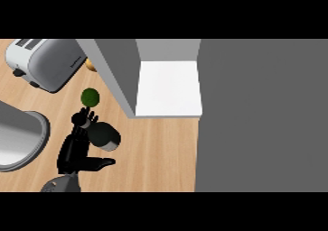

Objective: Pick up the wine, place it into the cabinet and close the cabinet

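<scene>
The wine bottle (105, 136) is dark with a grey end and stands on the wooden counter just below and left of the cabinet. My left hand (72, 155) comes in from the lower left. Its fingers (84, 121) stretch straight up along the bottle's left side and its thumb (101, 162) sticks out to the right beneath the bottle. The hand is open and is not curled round the bottle. The grey cabinet (118, 74) is open, showing a white shelf (167, 88). Its wide grey door (263, 117) fills the right of the view. My right hand does not show.
A silver toaster (46, 63) lies at the upper left. A green round fruit (90, 96) sits just above my fingertips, next to the cabinet's left wall. A large grey pot (16, 140) takes up the left edge. Something yellowish (89, 65) peeks out behind the cabinet wall.
</scene>
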Controlling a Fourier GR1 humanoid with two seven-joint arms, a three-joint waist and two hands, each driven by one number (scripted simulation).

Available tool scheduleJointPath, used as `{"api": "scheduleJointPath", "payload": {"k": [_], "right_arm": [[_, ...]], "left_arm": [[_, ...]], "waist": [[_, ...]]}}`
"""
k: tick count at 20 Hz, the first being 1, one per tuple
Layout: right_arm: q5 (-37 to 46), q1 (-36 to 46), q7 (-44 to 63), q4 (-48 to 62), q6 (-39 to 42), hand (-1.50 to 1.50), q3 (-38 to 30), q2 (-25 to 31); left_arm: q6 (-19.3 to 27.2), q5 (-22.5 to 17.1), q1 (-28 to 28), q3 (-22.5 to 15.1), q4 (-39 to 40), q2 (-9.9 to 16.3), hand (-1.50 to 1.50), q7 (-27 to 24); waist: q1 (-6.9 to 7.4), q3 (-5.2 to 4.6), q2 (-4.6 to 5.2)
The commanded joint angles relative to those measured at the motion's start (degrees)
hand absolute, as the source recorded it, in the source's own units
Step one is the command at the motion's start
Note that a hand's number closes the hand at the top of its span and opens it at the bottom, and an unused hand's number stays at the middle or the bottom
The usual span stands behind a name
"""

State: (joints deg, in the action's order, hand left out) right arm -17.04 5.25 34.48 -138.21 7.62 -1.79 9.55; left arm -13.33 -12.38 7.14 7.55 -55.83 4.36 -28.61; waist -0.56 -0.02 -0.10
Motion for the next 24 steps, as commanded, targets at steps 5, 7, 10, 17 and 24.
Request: {"api": "scheduleJointPath", "payload": {"k": [5, 7, 10, 17, 24], "right_arm": [[-3.39, -1.19, 6.82, -11.44, -2.55, -1.50, -0.40, 0.57], [-2.05, -1.48, 2.59, -7.93, -1.17, -1.50, -0.19, -0.47], [-3.17, -1.75, 4.10, -9.22, -1.28, -1.50, -0.63, 0.19], [-6.53, -4.95, 3.67, -10.46, 0.39, -1.50, -3.54, 0.78], [-3.78, -2.48, -0.10, -5.33, 0.80, -1.50, -2.80, -0.31]], "left_arm": [[-3.24, -1.71, 4.17, 2.73, 7.83, 1.67, -1.50, -4.31], [-5.07, -1.22, 3.94, 1.02, 8.81, -0.05, 1.50, -5.78], [-7.70, -1.42, 4.58, -0.51, 8.57, -0.97, 1.50, -5.06], [-3.86, 2.54, 5.21, -2.43, 6.35, 0.11, 1.50, -5.28], [2.32, 3.90, -8.29, -0.76, -4.73, 2.33, 1.50, -9.13]], "waist": [[-0.03, -0.03, 0.02], [0.19, -0.01, 0.04], [-0.01, -0.01, 0.00], [0.10, 0.06, -0.13], [0.85, 0.10, -0.23]]}}
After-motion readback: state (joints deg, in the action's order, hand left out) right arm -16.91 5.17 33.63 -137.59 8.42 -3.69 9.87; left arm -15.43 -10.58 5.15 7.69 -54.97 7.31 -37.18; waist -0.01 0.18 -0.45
